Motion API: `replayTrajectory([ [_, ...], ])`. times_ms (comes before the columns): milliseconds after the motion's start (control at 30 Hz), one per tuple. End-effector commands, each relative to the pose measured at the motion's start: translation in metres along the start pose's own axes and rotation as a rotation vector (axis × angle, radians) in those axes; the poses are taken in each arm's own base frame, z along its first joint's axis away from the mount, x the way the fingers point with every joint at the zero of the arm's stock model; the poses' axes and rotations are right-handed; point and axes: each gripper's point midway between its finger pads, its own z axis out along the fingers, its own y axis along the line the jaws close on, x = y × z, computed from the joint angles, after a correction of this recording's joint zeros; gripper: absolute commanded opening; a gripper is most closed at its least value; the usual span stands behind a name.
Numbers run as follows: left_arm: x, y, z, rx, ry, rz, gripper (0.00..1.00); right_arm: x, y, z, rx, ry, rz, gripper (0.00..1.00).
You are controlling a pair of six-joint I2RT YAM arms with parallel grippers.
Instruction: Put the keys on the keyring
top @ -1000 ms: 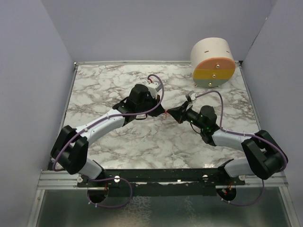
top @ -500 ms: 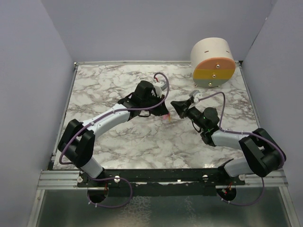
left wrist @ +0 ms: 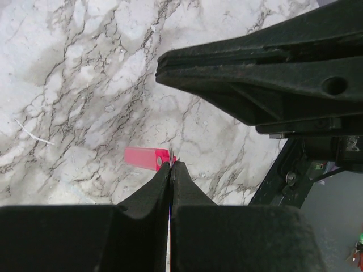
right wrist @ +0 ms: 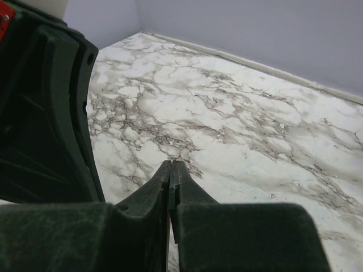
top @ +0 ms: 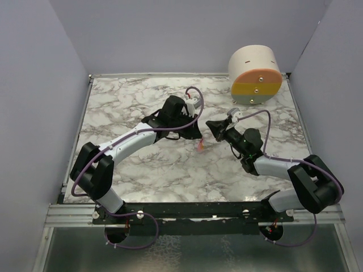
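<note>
Left tool (left wrist: 171,164) tips pressed together, pink key (left wrist: 145,158) just beyond

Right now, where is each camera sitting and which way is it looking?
Top external: above and behind, looks down on the marble table, both arms and the cylinder.
Left wrist: on the left arm, looks past its shut left tool at the pink key and the right tool.
Right wrist: on the right arm, looks past the shut right tool across the table.
Shared: top and left wrist both show the pink key.

Robot lab enclosure: marble-print table (top: 170,170), plain grey walls (top: 170,34), aluminium frame (top: 74,214)
</note>
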Motion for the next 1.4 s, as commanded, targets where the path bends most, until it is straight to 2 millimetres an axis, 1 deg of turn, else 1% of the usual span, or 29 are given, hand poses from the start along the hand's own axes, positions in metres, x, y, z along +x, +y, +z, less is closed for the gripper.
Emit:
replayTrajectory([
  [0, -0.017, -0.010, -0.005, 0.028, -0.011, 0.040, 0.00, -0.009, -0.005, -0.001, 0.034, 0.022, 0.020, 0.06],
  [67, -0.019, -0.008, -0.006, 0.020, 0.000, 0.051, 0.00, -0.008, -0.005, -0.005, 0.042, 0.041, 0.028, 0.10],
  [133, -0.022, -0.007, -0.008, 0.009, 0.009, 0.066, 0.00, -0.008, -0.007, -0.009, 0.063, 0.055, 0.045, 0.19],
  [233, -0.025, -0.005, -0.012, -0.007, 0.016, 0.102, 0.00, -0.007, -0.005, -0.015, 0.065, 0.075, 0.075, 0.32],
  [300, -0.028, -0.003, -0.014, -0.026, 0.013, 0.129, 0.00, -0.005, -0.003, -0.015, 0.060, 0.106, 0.100, 0.35],
  [467, -0.031, 0.003, -0.016, -0.044, 0.027, 0.186, 0.00, -0.005, 0.006, -0.015, 0.009, 0.149, 0.126, 0.34],
  [500, -0.028, 0.004, -0.015, -0.040, 0.040, 0.191, 0.00, -0.005, 0.007, -0.016, -0.001, 0.155, 0.128, 0.34],
  [533, -0.035, 0.001, -0.016, -0.027, 0.031, 0.210, 0.00, -0.005, 0.008, -0.017, -0.014, 0.160, 0.128, 0.33],
  [733, -0.036, -0.004, -0.009, 0.049, 0.071, 0.274, 0.00, -0.002, 0.020, -0.018, -0.112, 0.171, 0.135, 0.28],
  [800, -0.039, -0.008, -0.011, 0.067, 0.070, 0.297, 0.00, -0.003, 0.022, -0.018, -0.133, 0.172, 0.132, 0.26],
  [833, -0.034, -0.003, -0.005, 0.069, 0.094, 0.295, 0.00, -0.002, 0.022, -0.018, -0.138, 0.176, 0.130, 0.26],
  [900, -0.033, -0.002, -0.004, 0.078, 0.101, 0.308, 0.00, -0.001, 0.025, -0.018, -0.154, 0.175, 0.127, 0.25],
  [1133, -0.036, -0.004, -0.007, 0.122, 0.096, 0.347, 0.00, 0.005, 0.030, -0.017, -0.202, 0.188, 0.127, 0.24],
  [1367, -0.034, -0.013, -0.014, 0.188, 0.091, 0.406, 0.00, 0.007, 0.031, -0.018, -0.220, 0.191, 0.124, 0.23],
])
